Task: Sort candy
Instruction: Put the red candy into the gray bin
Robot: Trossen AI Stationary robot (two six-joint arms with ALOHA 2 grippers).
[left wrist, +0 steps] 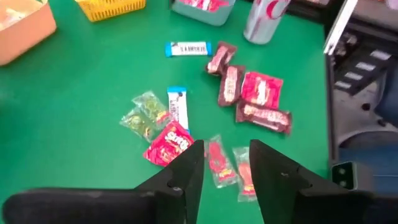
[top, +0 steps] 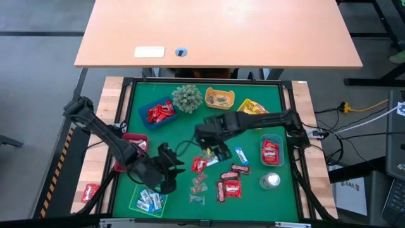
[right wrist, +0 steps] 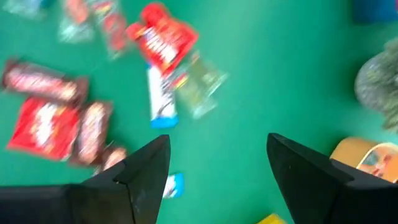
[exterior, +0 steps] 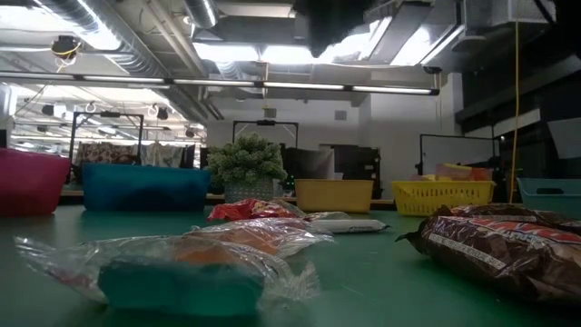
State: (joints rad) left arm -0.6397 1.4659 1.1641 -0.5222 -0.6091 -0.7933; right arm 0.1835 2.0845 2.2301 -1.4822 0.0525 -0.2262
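Candy [top: 218,180] scattered loose across the green tabletop [top: 253,136], mostly toward the near middle; more packets sorted into the trays around the edge. Left hand [top: 169,170] hovering by the green tray [top: 140,206], fingers [left wrist: 186,171] apart, gripping nothing; right hand [top: 215,151] over the mat's centre just beyond the loose packets, fingers [right wrist: 146,165] spread wide, empty.
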